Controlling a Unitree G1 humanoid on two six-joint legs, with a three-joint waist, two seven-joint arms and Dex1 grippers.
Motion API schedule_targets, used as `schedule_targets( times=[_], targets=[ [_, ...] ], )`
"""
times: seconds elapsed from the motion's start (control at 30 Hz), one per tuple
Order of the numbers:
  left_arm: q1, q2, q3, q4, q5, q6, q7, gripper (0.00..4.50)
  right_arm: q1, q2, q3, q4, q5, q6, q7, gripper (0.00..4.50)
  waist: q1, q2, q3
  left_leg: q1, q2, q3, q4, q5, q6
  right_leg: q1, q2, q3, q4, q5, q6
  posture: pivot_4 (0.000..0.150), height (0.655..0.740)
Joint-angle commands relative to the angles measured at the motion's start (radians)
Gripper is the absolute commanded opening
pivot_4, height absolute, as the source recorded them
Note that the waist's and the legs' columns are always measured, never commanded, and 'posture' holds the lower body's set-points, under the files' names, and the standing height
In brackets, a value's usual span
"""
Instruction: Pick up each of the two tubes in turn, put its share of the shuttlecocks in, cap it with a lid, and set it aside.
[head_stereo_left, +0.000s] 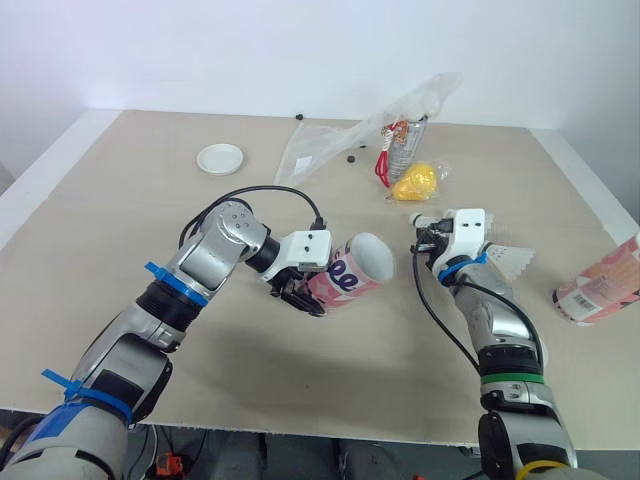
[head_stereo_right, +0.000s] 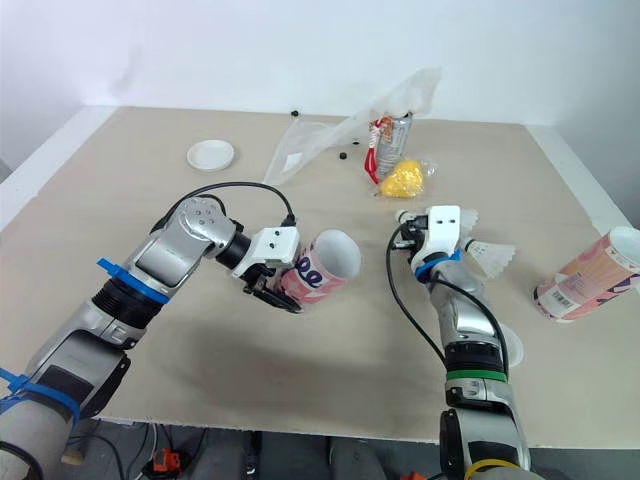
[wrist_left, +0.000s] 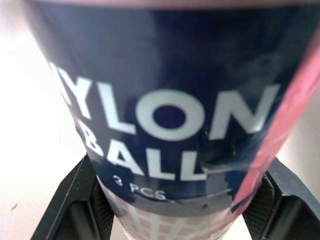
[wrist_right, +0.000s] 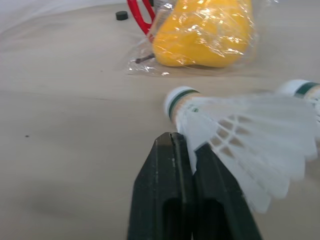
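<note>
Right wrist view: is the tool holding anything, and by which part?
The right tool pinches a shuttlecock by the edge of its feather skirt, just behind the cork.

A lid lies on the counter far left, a bag far centre, one tube central, the other tube right, a shuttlecock between.
</note>
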Motion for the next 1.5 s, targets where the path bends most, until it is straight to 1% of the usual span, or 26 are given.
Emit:
schedule_targets(
  times=[0.03,0.2,0.3,0.4,0.5,0.6,0.7,0.83,0.93,1.13,1.2,1.27,1.3,1.33,1.43,1.47,1.5],
  targets=[
    [-0.016,-0.006,0.013,0.002,-0.009,-0.023,0.009,2.82,0.003,-0.004,0.008,-0.093,0.005,0.003,0.015,0.1,0.0,0.0,0.0,0.0,0.0,0.0,0.0,0.0,0.0,0.0,0.0,0.0,0.0,0.0,0.0,0.15,0.74],
    [-0.019,-0.013,0.011,0.019,-0.008,-0.034,0.012,2.82,0.042,-0.013,0.018,-0.186,0.01,0.03,0.028,0.1,0.0,0.0,0.0,0.0,0.0,0.0,0.0,0.0,0.0,0.0,0.0,0.0,0.0,0.0,0.0,0.15,0.74],
    [-0.018,-0.016,0.014,0.022,-0.014,-0.029,0.012,2.82,0.092,-0.046,0.029,-0.321,0.017,0.044,0.073,0.1,0.001,0.0,0.0,0.0,0.0,0.0,0.0,0.0,0.0,0.0,0.0,0.0,0.0,0.0,0.0,0.15,0.74],
    [-0.016,-0.015,0.016,0.024,-0.024,-0.017,0.008,2.82,0.156,-0.149,0.044,-0.505,0.018,0.032,0.188,0.1,0.002,0.001,0.0,-0.002,-0.001,0.0,0.0,0.0,0.0,0.0,-0.001,0.0,0.0,-0.001,0.001,0.15,0.74],
    [-0.016,-0.013,0.019,0.024,-0.045,0.017,-0.01,2.82,0.213,-0.334,0.007,-0.681,0.069,-0.018,0.393,0.1,0.003,0.002,0.001,-0.002,-0.002,0.0,0.0,0.0,0.0,-0.001,-0.001,0.0,0.0,-0.001,0.002,0.15,0.74],
    [-0.017,-0.009,0.018,0.03,-0.053,0.034,-0.02,2.82,0.223,-0.485,-0.044,-0.754,0.122,-0.084,0.561,0.1,0.002,0.003,0.001,-0.002,-0.001,0.0,0.0,0.0,0.0,0.0,-0.001,0.0,0.0,-0.001,0.002,0.15,0.74],
    [-0.023,-0.013,0.017,0.047,-0.052,0.032,-0.021,2.82,0.205,-0.601,-0.055,-0.772,0.146,-0.182,0.719,0.1,0.001,0.002,0.001,-0.001,-0.001,-0.001,0.001,0.0,0.0,0.0,-0.001,0.0,0.0,-0.001,0.001,0.15,0.74],
    [-0.035,-0.017,0.012,0.067,-0.048,0.02,-0.017,2.82,0.165,-0.665,-0.01,-0.781,0.149,-0.251,0.818,0.1,0.001,0.002,0.001,0.0,0.0,0.0,0.001,0.0,0.0,0.001,-0.001,0.0,0.0,-0.001,0.001,0.15,0.74],
    [-0.039,-0.02,0.013,0.07,-0.048,0.018,-0.014,2.82,0.136,-0.677,0.043,-0.763,0.108,-0.293,0.855,0.1,0.002,0.002,0.001,0.0,-0.001,0.0,0.001,0.0,0.0,0.001,-0.001,0.0,0.0,-0.001,0.0,0.15,0.74],
    [-0.037,-0.017,0.018,0.052,-0.052,0.028,-0.006,2.82,0.065,-0.657,0.137,-0.719,0.056,-0.347,0.887,0.1,0.002,0.002,0.001,0.0,-0.001,0.0,0.001,0.0,0.0,0.0,-0.001,0.0,0.0,-0.001,0.001,0.15,0.74],
    [-0.035,-0.015,0.018,0.049,-0.052,0.031,-0.005,2.82,0.05,-0.657,0.156,-0.707,0.048,-0.356,0.898,0.1,0.002,0.002,0.001,0.0,-0.001,0.0,0.001,0.0,0.0,0.0,-0.001,0.0,0.0,-0.001,0.0,0.15,0.74],
    [-0.031,-0.012,0.018,0.043,-0.052,0.033,-0.004,2.82,0.028,-0.652,0.162,-0.713,0.071,-0.331,0.902,0.1,0.002,0.002,0.001,-0.001,-0.001,0.0,0.001,0.0,0.0,0.0,-0.001,0.0,0.0,-0.001,0.001,0.15,0.74],
    [-0.03,-0.011,0.019,0.043,-0.052,0.034,-0.004,2.82,0.018,-0.65,0.164,-0.717,0.081,-0.322,0.904,0.72,0.002,0.002,0.001,-0.001,-0.001,0.0,0.001,0.0,0.0,0.0,-0.001,0.0,0.0,-0.001,0.001,0.15,0.74],
    [-0.029,-0.01,0.019,0.042,-0.052,0.035,-0.003,2.82,0.012,-0.649,0.163,-0.721,0.087,-0.316,0.907,1.01,0.002,0.002,0.001,-0.001,-0.001,0.0,0.001,0.0,0.0,0.0,-0.001,0.0,0.0,-0.001,0.001,0.15,0.74],
    [-0.03,-0.008,0.018,0.044,-0.052,0.036,-0.004,2.82,0.012,-0.659,0.142,-0.738,0.121,-0.286,0.917,2.5,0.002,0.002,0.001,-0.001,-0.001,0.0,0.001,0.0,0.0,0.0,-0.001,-0.001,0.0,-0.001,0.001,0.15,0.74],
    [-0.031,-0.007,0.018,0.047,-0.051,0.034,-0.005,2.82,0.014,-0.664,0.129,-0.744,0.138,-0.272,0.919,3.05,0.002,0.002,0.001,-0.001,-0.001,0.0,0.001,0.0,0.0,0.0,-0.001,0.0,0.0,-0.001,0.001,0.15,0.74],
    [-0.031,-0.006,0.017,0.05,-0.049,0.032,-0.006,2.82,0.021,-0.668,0.106,-0.752,0.164,-0.252,0.914,3.44,0.002,0.002,0.001,-0.001,-0.001,0.0,0.001,0.0,0.0,0.0,-0.001,0.0,0.0,-0.001,0.001,0.15,0.74]
  ],
)
